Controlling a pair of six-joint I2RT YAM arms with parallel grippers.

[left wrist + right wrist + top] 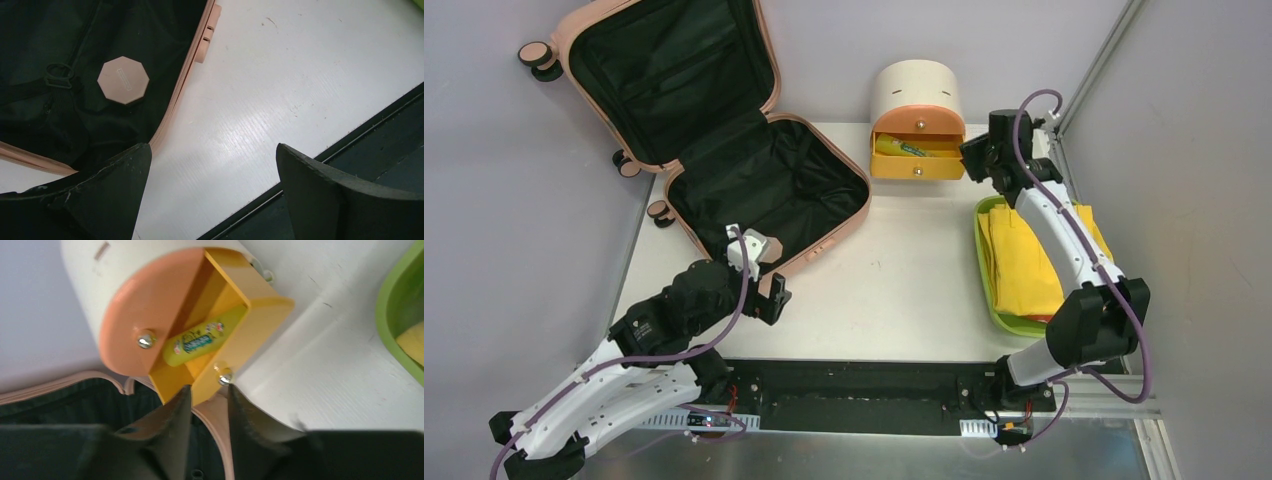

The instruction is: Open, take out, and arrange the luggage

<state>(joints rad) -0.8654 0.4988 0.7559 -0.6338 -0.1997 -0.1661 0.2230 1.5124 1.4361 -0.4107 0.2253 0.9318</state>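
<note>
Arranging step (a guess): luggage (pixel 764 190) lay open just ahead of gaping, empty left pincer (pixel 212 155). Right pincer (pixel 207 395), narrowly parted, held nothing, drawer knob (pixel 225 376) some way off from its tips; next, probably push drawer (pixel 260 325) shut.

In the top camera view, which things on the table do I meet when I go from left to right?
The open pink luggage → the cream drawer unit → the green tray.
</note>
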